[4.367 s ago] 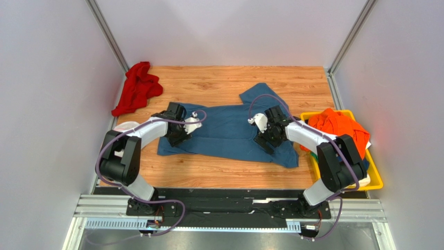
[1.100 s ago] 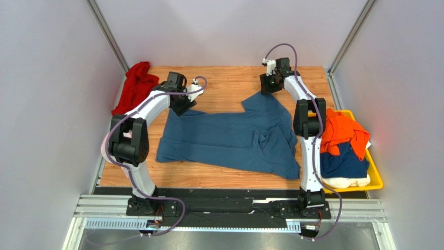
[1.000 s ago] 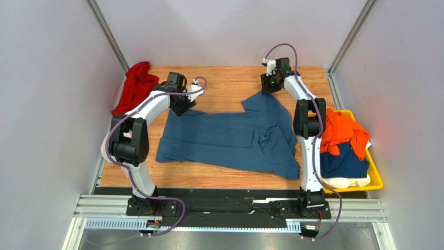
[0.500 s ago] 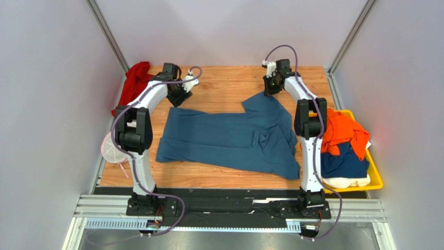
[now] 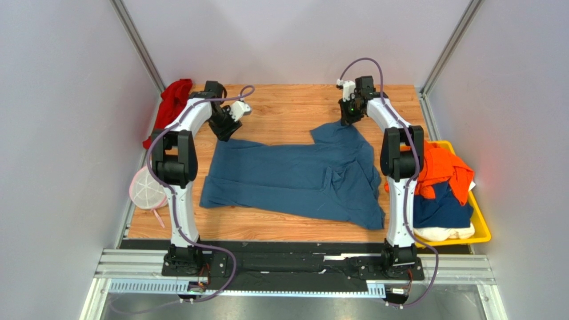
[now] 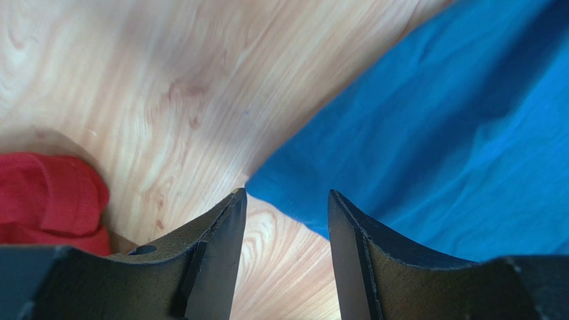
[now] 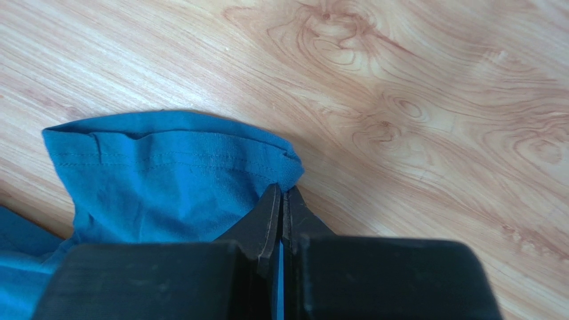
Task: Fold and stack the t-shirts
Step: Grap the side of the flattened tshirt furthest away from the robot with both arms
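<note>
Left gripper (image 6: 286, 195) moving in on blue shirt (image 5: 287, 177) — fingers apart, empty; right gripper (image 7: 281, 190) pinched tight on sleeve (image 7: 173, 180); nothing folded yet.

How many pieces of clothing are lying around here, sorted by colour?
Teal-blue shirt, spread on the table: 1
Red garment: 1
Orange garment: 1
Navy garment: 1
Cream garment: 1
Total: 5
</note>
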